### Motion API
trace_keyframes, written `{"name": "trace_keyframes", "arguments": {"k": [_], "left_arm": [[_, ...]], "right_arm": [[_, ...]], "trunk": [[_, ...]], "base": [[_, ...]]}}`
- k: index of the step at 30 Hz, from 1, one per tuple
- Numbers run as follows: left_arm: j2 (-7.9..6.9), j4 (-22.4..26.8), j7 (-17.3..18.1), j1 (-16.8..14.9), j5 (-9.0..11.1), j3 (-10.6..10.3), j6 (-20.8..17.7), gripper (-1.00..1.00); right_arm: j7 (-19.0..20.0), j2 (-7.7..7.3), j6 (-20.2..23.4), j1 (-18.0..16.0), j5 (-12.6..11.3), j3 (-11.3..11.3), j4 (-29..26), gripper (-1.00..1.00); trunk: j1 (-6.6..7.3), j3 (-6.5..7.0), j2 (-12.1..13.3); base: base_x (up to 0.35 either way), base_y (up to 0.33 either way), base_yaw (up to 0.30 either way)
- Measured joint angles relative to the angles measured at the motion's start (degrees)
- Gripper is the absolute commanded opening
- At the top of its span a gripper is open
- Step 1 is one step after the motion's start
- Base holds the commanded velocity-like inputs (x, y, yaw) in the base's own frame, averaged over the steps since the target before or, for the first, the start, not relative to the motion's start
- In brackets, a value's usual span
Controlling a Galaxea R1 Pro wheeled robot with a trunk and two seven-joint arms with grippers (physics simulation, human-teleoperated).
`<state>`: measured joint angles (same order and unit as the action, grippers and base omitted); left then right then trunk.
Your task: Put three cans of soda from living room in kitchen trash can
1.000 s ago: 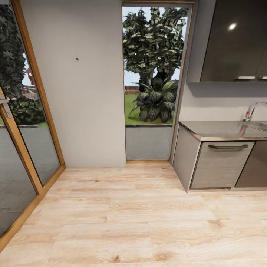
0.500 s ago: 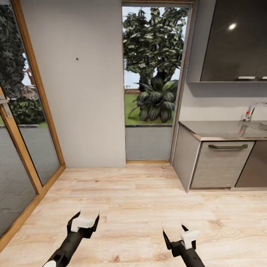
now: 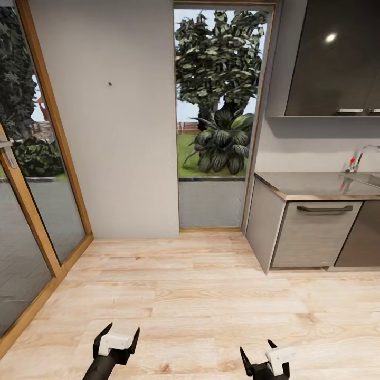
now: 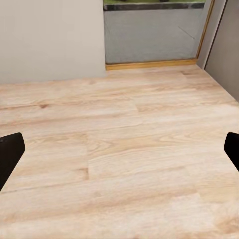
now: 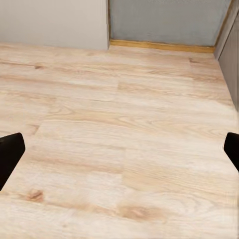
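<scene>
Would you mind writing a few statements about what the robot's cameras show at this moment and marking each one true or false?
1. Both grippers are open and hold nothing. True: the left gripper and the right gripper have their fingers spread over bare wood floor.
2. A tap stands on the steel countertop at the right. True: the tap rises over the countertop.
3. The cabinet drawer under the countertop is pulled open. False: the drawer sits flush, its dark handle across the top.
4. The glass door at the left has a dark metal frame. False: the glass door has a wood frame.
</scene>
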<state>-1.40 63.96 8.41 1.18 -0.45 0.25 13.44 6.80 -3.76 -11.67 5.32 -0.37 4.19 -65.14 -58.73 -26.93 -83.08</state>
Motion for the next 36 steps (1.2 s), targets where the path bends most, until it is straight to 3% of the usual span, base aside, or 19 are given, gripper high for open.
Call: {"name": "trace_keyframes", "arguments": {"k": [9, 13, 36], "left_arm": [[0.02, -0.4, 0.0, 0.0, -0.2, 0.0, 0.1, 1.00], [0.01, -2.9, 0.0, 0.0, -0.4, -0.1, 0.1, 1.00], [0.08, -4.2, -0.2, 0.0, -0.4, 0.0, 0.1, 1.00]], "right_arm": [[0.0, 0.10, 0.0, 0.0, -0.2, -4.9, -2.1, 1.00], [0.0, 0.08, 0.1, 0.0, -0.2, -6.3, -2.4, 1.00], [-0.1, 0.27, 0.1, 0.0, -0.2, -6.6, -2.0, 1.00]], "trunk": [[0.00, 0.00, 0.0], [0.00, 0.00, 0.0], [0.00, 0.00, 0.0]], "base": [[0.000, 0.000, 0.000], [0.000, 0.000, 0.000], [-0.001, 0.000, 0.000]]}}
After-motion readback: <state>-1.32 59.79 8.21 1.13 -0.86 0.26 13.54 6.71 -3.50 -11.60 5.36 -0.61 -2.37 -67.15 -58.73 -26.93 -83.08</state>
